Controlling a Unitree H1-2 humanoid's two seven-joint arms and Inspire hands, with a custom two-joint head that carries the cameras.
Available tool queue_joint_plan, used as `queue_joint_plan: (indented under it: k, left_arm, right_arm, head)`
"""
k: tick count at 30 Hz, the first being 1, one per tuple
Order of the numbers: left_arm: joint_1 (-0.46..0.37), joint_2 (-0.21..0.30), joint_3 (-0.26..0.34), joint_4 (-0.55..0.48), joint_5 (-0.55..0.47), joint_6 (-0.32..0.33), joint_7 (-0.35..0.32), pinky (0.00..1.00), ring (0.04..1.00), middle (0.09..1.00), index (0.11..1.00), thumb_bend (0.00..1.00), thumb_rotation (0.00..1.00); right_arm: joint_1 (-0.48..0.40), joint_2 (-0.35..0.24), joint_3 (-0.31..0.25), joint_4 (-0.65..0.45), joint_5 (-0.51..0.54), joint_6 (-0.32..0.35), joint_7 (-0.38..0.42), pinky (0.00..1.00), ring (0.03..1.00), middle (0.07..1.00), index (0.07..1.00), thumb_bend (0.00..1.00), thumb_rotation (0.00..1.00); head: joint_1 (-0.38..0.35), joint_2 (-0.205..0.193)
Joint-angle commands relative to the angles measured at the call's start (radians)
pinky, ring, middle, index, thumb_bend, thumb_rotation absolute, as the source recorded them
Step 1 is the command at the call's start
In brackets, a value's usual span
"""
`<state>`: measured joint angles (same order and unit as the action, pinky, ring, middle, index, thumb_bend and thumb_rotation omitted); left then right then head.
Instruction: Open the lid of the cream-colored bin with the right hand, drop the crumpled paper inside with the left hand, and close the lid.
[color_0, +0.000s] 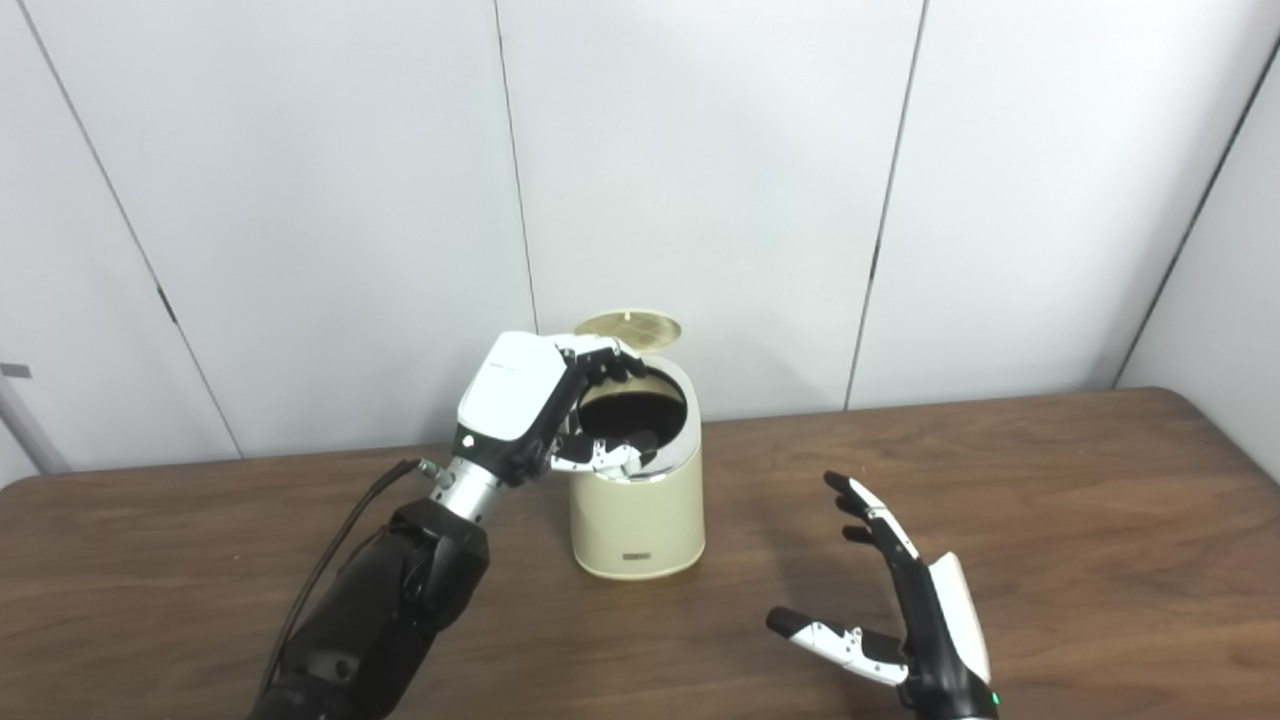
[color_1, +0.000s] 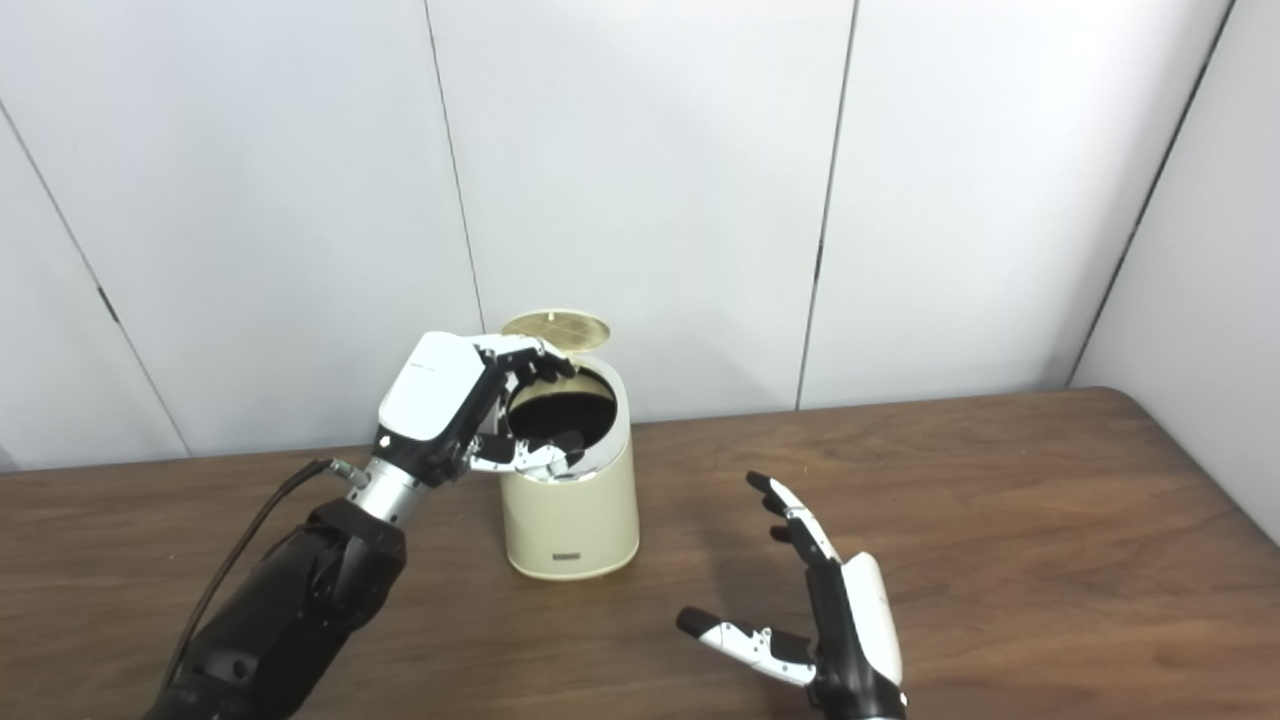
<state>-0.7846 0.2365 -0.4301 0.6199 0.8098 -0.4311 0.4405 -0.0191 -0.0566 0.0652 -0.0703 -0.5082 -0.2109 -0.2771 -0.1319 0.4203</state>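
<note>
The cream-colored bin stands on the brown table, its round lid tipped up behind the dark opening. My left hand hangs over the bin's left rim, fingers spread above and into the opening, and nothing shows between them. No crumpled paper is visible; the inside of the bin is dark. My right hand hovers low over the table to the right of the bin, open, with fingers and thumb apart, apart from the bin.
The brown wooden table runs across the view, its far edge against white wall panels. The table's right corner curves in at the far right.
</note>
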Motion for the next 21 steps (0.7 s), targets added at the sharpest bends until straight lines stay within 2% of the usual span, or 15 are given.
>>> queue_joint_plan:
  k: [1,12,14,17,21]
  left_arm:
    - [-0.019,-0.003,-0.011,-0.008,0.005,-0.001,-0.029,0.48,0.554,0.605,0.634,1.00,0.30]
    - [-0.011,-0.002,-0.008,-0.024,0.002,-0.009,-0.027,0.49,0.572,0.620,0.647,1.00,0.30]
    - [0.002,0.003,-0.004,-0.049,0.003,-0.015,-0.017,0.45,0.524,0.578,0.606,0.97,0.31]
    - [0.026,0.010,0.005,-0.090,0.002,-0.020,-0.009,0.40,0.462,0.525,0.556,0.95,0.27]
    - [0.063,0.015,0.027,-0.149,-0.010,-0.017,-0.013,0.39,0.442,0.497,0.529,0.94,0.25]
  right_arm:
    - [0.021,0.032,0.022,0.022,0.002,-0.024,-0.011,0.75,0.846,0.879,0.856,0.86,0.59]
    - [0.019,0.031,0.021,0.023,0.010,-0.022,-0.010,0.75,0.848,0.879,0.856,0.87,0.59]
    - [0.019,0.030,0.021,0.023,0.008,-0.021,-0.010,0.76,0.850,0.879,0.854,0.86,0.59]
    - [0.016,0.028,0.020,0.026,0.006,-0.019,-0.011,0.76,0.852,0.879,0.853,0.86,0.60]
    - [0.014,0.024,0.019,0.029,0.009,-0.017,-0.007,0.76,0.851,0.881,0.856,0.86,0.60]
  head:
    - [-0.001,0.000]
    - [0.005,0.001]
    - [0.006,0.001]
    - [0.009,-0.001]
    - [0.014,-0.003]
